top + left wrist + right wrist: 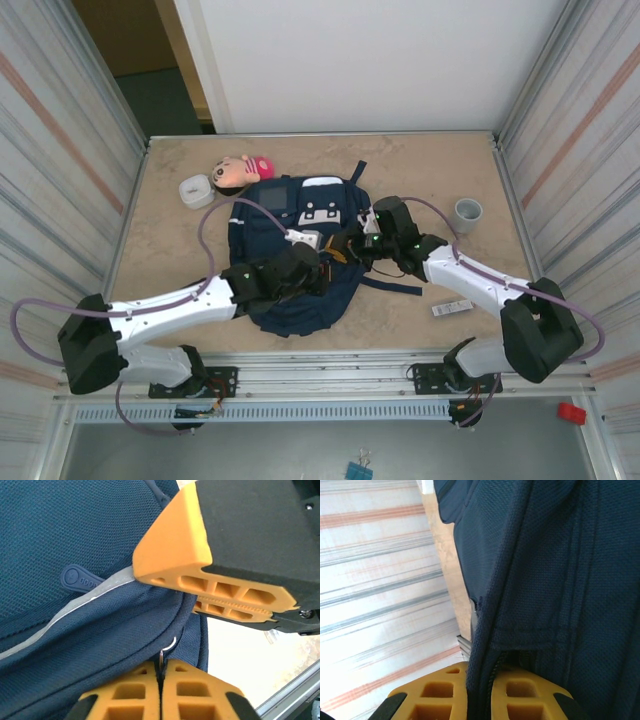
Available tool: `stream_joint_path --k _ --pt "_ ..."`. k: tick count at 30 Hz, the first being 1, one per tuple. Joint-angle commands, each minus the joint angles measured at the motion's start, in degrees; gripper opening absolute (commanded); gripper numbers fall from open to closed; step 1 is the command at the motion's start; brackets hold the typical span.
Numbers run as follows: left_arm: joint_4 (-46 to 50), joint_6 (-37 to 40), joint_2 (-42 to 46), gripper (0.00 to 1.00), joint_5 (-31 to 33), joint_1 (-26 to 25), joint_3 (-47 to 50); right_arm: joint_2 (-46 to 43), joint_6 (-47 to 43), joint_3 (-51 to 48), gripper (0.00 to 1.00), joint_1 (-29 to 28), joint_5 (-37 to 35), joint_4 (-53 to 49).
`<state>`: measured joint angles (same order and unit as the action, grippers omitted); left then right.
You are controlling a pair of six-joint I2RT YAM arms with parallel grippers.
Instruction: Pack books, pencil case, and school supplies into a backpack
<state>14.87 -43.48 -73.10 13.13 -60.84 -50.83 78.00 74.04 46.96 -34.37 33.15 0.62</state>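
Navy backpack [300, 305] flat mid-desk [180, 280], white patch [322, 183] & grey panel [272, 196] up, strap [395, 287] trailing right; slim white-and-black bar [452, 308] apart, nr front-right edge.

A tan, mottled tabletop [160, 250] lies between two pale cloth curtains with faint reddish stripes, the left wall [50, 140] and the right wall [590, 110]. A plain white board [380, 60] closes the back, with a dark opening [150, 90] beside it at far left. An aluminium rail [330, 368] edges the near side. The light is soft and even
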Motion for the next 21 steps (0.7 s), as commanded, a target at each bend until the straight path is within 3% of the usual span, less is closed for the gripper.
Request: stream_joint_path --k 1,8,10,12,13,17,21 --pt "4.64 1.31 2.43 0.00 4.47 0.90 -0.21 -3.69 -4.19 2.22 0.00 3.38 4.30 -3.04" --pt "11.84 1.54 13.88 0.00 7.50 1.86 8.40 -1.97 -13.26 4.50 0.00 15.08 13.14 -10.94" --pt "10.61 3.05 16.35 0.00 6.73 2.71 10.35 -1.20 -13.92 5.71 0.07 15.69 13.83 -11.82" --pt "7.38 5.15 17.80 0.00 5.19 3.39 11.60 -1.09 -11.58 5.80 0.26 14.58 13.38 -9.82" --pt "5.53 6.24 17.91 0.00 4.33 3.53 11.84 -1.31 -9.55 5.34 0.31 13.64 12.74 -7.69" --pt "-0.58 10.26 16.18 0.00 1.10 3.53 11.06 -1.81 2.21 1.17 0.40 7.18 6.76 4.69" --pt "-3.63 13.07 14.05 0.00 -2.68 3.58 9.66 -0.08 4.01 1.08 0.38 2.63 1.26 6.70"
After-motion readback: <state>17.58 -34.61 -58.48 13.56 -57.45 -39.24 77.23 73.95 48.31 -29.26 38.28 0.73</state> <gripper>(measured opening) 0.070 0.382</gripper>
